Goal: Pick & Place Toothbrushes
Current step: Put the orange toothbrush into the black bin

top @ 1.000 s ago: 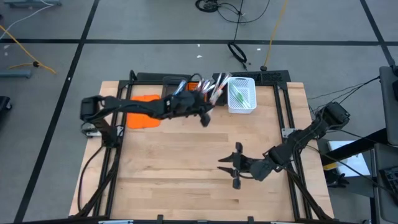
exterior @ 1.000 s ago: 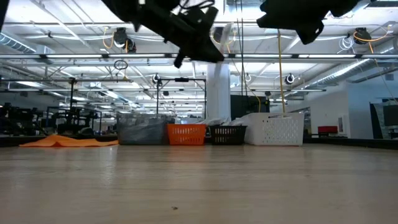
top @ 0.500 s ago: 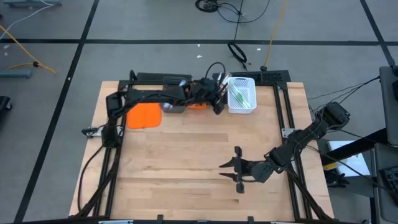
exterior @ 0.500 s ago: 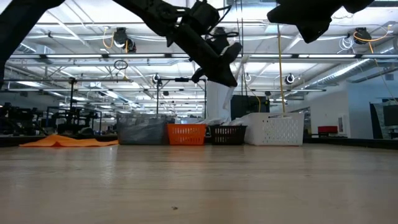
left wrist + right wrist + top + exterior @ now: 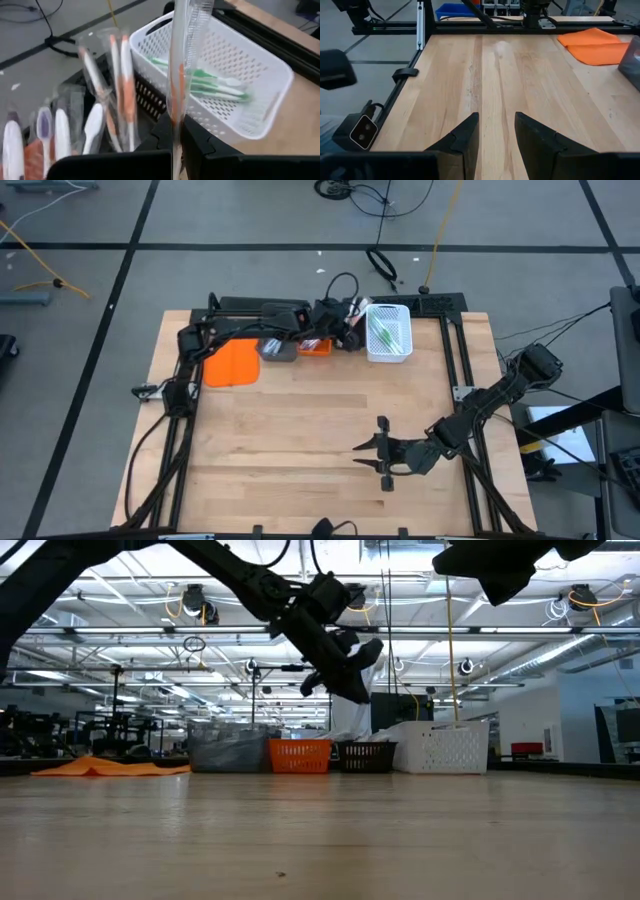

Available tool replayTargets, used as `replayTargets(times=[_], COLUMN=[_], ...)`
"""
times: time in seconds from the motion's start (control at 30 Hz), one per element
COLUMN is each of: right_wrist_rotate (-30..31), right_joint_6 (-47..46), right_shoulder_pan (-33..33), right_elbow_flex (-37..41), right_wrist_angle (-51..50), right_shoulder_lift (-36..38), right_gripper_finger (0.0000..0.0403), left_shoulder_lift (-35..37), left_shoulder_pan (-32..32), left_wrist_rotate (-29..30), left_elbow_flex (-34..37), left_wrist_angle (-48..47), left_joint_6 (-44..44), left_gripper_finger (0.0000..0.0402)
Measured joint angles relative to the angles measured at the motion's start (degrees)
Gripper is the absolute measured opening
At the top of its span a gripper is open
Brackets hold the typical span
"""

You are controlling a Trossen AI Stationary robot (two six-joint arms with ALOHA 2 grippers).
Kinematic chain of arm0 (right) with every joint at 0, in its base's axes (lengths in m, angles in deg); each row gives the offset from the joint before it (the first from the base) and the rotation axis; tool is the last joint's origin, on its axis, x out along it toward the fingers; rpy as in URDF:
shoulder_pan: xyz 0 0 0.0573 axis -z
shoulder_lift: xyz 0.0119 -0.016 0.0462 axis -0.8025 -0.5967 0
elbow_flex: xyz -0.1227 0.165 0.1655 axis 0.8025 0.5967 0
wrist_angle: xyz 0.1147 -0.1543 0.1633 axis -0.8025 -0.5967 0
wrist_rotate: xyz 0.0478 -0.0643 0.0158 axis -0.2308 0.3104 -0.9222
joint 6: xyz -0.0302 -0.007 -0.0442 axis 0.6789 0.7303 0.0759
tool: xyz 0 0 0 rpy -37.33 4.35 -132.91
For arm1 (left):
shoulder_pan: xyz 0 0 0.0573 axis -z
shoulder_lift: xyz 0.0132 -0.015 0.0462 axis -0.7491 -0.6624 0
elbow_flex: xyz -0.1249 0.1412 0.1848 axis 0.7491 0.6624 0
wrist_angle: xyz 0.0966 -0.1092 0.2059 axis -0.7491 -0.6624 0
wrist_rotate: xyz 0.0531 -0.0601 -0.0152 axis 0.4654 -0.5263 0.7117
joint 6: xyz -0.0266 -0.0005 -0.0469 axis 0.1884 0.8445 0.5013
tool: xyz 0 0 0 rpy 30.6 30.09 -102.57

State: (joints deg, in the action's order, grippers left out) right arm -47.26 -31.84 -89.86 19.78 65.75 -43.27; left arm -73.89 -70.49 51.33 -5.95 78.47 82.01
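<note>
toothbrush (image 5: 179, 75) is pinched upright in your left gripper (image 5: 172, 142), with the white bin (image 5: 270, 75) just beyond it and more toothbrushes (image 5: 112, 95) beside; your right gripper (image 5: 495, 132) hangs parted over bare table (image 5: 495, 75).

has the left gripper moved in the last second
Yes. In the high view the left gripper, shut on a toothbrush, has travelled toward the far edge, now beside the white mesh bin.

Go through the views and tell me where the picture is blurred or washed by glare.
Left wrist view: the toothbrush clamped in the left gripper and the ones in the black bin are smeared; the white basket is soft too. Low view: bright ceiling lights behind, the left gripper a dark silhouette. Right wrist view: sharp on the table, a pale sheen far off. High view: even light, no glare.
</note>
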Motion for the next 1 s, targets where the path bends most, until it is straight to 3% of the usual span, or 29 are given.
replayTargets(times=[0.33, 0.63, 1.0], right_wrist_rotate=[0.2, 0.1, 0.0], right_joint_6=[0.0, 1.1, 1.5], right_shoulder_pan=[0.0, 0.0, 0.1], right_elbow_flex=[1.1, 5.9, 6.9], right_wrist_angle=[0.3, 11.4, 12.9], right_shoulder_lift=[0.0, 0.0, 0.0], right_gripper_finger=[0.0116, 0.0116, 0.0116], left_shoulder_lift=[-0.7, -3.2, -3.3], left_shoulder_pan=[-1.3, -1.8, -2.3], left_wrist_rotate=[-0.4, 0.6, 0.6], left_elbow_flex=[0.0, 0.0, 0.0], left_wrist_angle=[-1.4, -0.1, 0.3], left_joint_6=[2.8, 3.2, 3.9], left_gripper_finger=[0.0004, 0.0004, 0.001])
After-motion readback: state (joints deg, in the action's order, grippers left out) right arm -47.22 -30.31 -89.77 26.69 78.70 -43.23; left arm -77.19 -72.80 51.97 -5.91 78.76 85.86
